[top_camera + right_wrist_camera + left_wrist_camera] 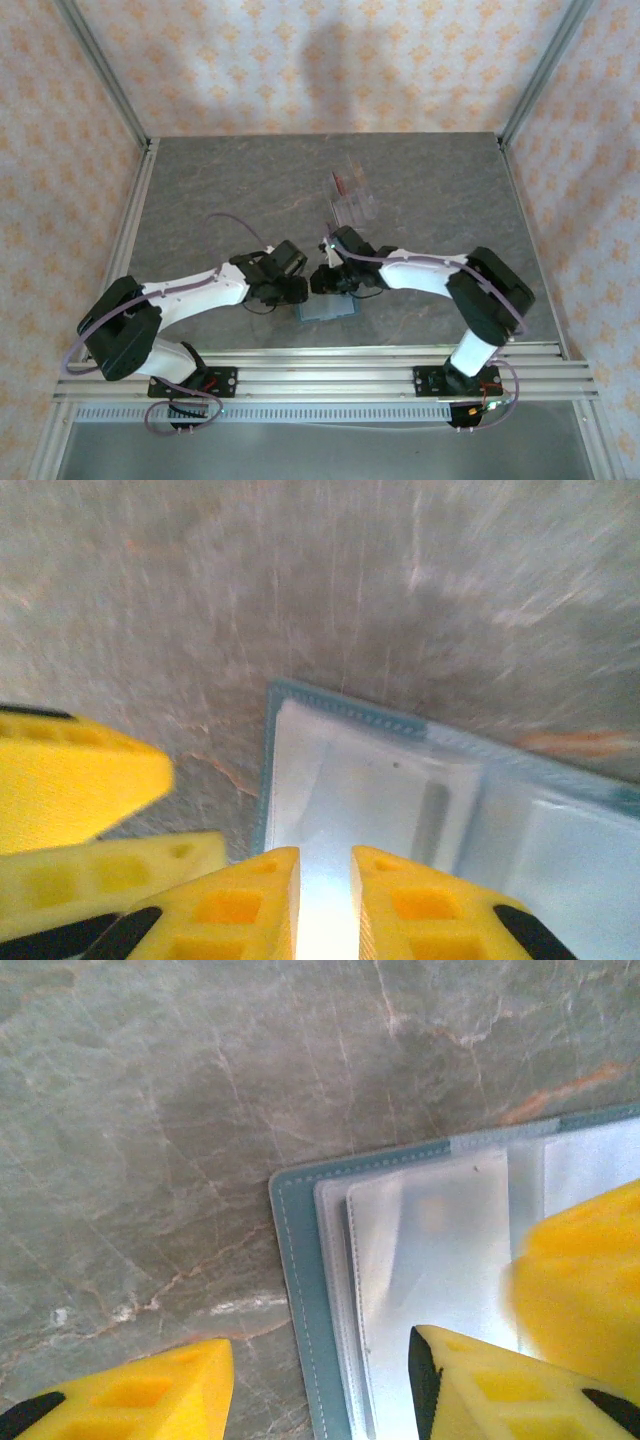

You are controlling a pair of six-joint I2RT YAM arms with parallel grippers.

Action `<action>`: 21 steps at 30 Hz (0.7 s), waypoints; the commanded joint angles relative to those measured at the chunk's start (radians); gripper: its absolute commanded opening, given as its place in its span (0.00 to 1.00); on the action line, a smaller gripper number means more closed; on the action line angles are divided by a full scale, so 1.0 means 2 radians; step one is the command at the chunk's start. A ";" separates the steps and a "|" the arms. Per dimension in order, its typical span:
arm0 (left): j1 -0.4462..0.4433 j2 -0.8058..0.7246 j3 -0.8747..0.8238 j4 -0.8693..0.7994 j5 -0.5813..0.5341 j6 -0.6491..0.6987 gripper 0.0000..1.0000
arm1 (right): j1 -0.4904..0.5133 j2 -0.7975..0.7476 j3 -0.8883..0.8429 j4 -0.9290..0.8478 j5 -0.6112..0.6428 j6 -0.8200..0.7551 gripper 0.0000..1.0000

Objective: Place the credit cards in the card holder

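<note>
The teal card holder (328, 309) lies open near the front edge, its clear sleeves (440, 1260) facing up. My left gripper (320, 1380) is open and straddles the holder's left edge, one finger over the table and one over the sleeves. My right gripper (325, 880) has its fingers slightly apart and empty above the holder (340, 712). From above, the two grippers (300, 286) (322, 278) meet over the holder. The credit cards (350, 198), pale with dark red streaks, lie apart from both grippers further back at the table's middle.
The grey marbled table (220, 190) is framed by aluminium rails (130, 220) on the left, right and front. One right finger (585, 1280) shows in the left wrist view, and the left fingers (75, 785) crowd the left of the right wrist view.
</note>
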 commanded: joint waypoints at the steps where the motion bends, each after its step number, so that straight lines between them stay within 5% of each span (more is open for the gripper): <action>1: -0.010 0.012 0.022 -0.013 -0.019 0.018 0.51 | -0.021 -0.058 0.034 -0.054 0.049 -0.028 0.24; 9: -0.018 0.048 0.047 -0.020 -0.029 0.028 0.50 | -0.065 -0.064 0.127 -0.171 0.166 -0.090 0.32; 21: -0.020 0.071 0.020 0.009 -0.026 0.020 0.42 | -0.100 0.066 0.314 -0.231 0.271 -0.130 0.32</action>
